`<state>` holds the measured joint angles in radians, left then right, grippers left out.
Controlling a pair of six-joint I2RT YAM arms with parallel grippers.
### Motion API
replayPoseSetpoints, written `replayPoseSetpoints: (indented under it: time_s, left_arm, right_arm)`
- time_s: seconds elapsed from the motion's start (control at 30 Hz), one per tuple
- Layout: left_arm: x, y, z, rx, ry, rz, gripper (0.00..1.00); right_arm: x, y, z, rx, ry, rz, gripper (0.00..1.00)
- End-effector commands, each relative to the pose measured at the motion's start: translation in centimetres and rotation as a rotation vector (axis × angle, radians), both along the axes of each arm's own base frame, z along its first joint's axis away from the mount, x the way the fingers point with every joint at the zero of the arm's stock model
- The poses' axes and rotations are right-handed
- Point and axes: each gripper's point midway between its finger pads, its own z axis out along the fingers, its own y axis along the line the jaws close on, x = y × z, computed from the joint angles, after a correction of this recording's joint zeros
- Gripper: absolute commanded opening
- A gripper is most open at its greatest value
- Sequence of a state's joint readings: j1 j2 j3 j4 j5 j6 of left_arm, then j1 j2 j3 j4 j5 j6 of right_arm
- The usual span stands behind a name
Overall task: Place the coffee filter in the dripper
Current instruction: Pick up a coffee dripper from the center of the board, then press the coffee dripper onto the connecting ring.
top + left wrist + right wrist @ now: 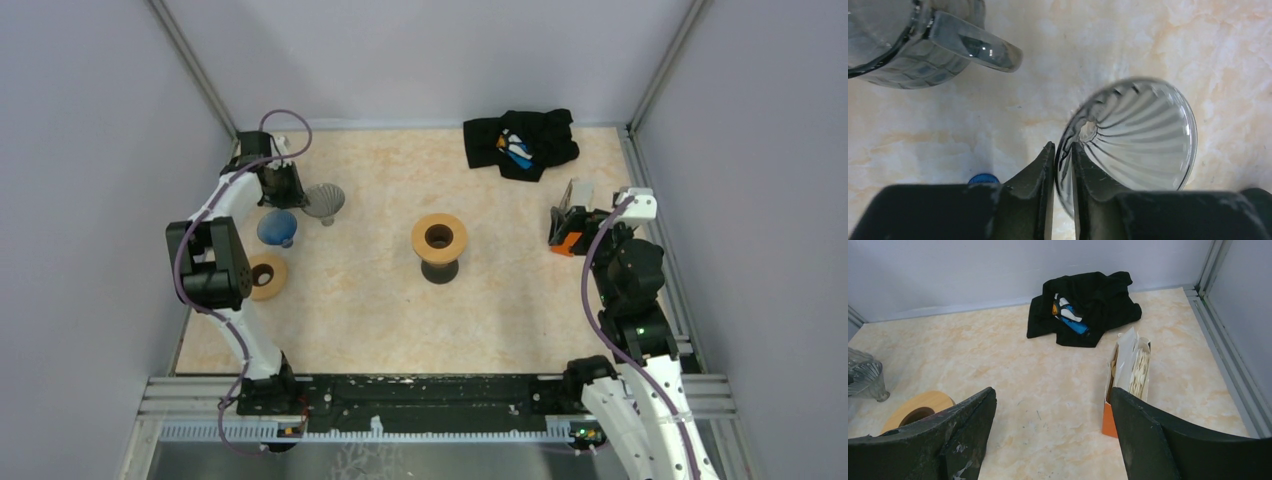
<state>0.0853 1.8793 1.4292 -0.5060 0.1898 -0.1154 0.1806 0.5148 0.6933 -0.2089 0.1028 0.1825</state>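
Marbled counter (350, 300) is carrying the glass dripper (1143, 135) well left of the tan stand (439, 240), where my left end effector (1063, 146) is pinching its thin rim, and I am judging it stiff, slippery and fragile.

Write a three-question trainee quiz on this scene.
1. True or false: the right gripper holds a filter from the orange box.
2. Choose: the left gripper's fingers pinch the A) glass dripper's rim, B) blue cone, C) wooden stand.
3. What colour is the cloth by the back wall?
Key: 1 false; 2 A; 3 black.
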Motion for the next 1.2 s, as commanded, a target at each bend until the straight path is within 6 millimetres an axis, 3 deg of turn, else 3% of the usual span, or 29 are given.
replayPoseSetpoints:
  time_s: [0.0,0.2,0.6,0.93,1.17]
  left_arm:
    - [0.2,-1.7,1.1,-0.069,-0.021,-0.072,0.17]
    - [-0.6,-3.7,2.5,-0.111,-0.037,-0.114,0.04]
    - [-3.7,-7.2,7.8,-0.251,-0.107,-0.165,0.00]
    - [-7.4,-12.2,13.0,-0.373,-0.155,-0.289,0.00]
    - [-9.6,-17.2,16.8,-0.408,-0.197,-0.400,0.00]
  right_arm:
    - [0.0,0.2,1.4,-0.001,-0.060,0.005,0.84]
    - [-0.1,0.4,1.8,-0.001,-0.060,0.021,0.84]
    - [0.6,2.7,2.8,0.015,0.007,0.134,0.84]
    - [0.9,6.8,2.9,0.116,0.101,0.335,0.83]
    - [1.2,9.0,2.8,0.179,0.184,0.438,0.78]
